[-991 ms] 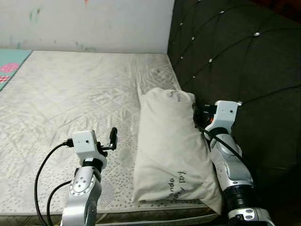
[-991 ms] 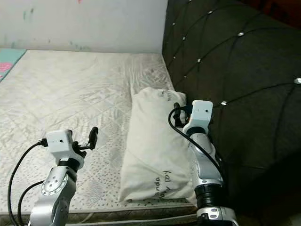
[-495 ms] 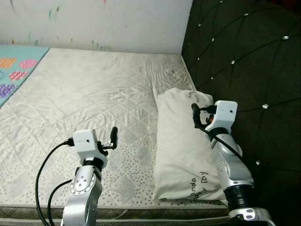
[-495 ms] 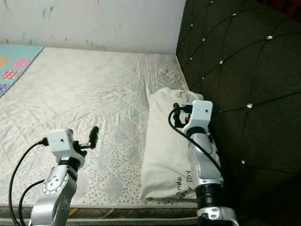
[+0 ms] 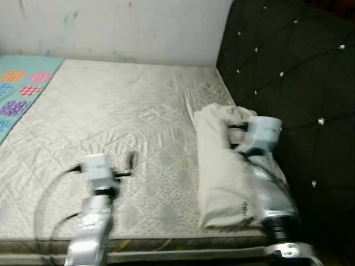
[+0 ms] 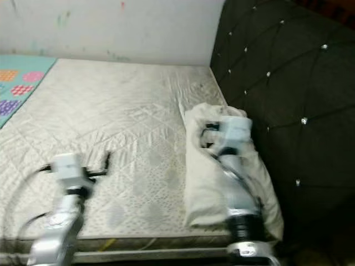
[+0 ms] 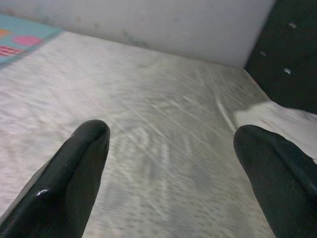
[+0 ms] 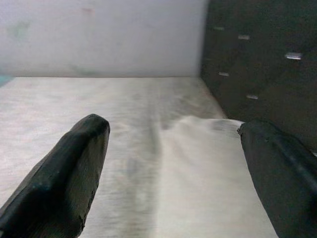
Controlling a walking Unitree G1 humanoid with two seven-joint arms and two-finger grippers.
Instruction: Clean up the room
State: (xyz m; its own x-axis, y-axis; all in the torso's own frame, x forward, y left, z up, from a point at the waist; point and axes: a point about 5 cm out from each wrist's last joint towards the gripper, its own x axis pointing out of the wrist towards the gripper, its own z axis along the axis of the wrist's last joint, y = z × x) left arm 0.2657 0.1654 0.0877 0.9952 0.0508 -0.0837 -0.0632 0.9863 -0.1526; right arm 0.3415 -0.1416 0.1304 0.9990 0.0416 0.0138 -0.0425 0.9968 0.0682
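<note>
Pillow lies on mattress, beside headboard.

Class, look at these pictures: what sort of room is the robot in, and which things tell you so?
Most likely a bedroom. A bare quilted mattress lies against a dark tufted headboard, and a pale pillow rests on the mattress beside that headboard.

I can see dark handwriting near the close end of the pillow on the right of the mattress, but it is too blurred for me to read any word.
</note>
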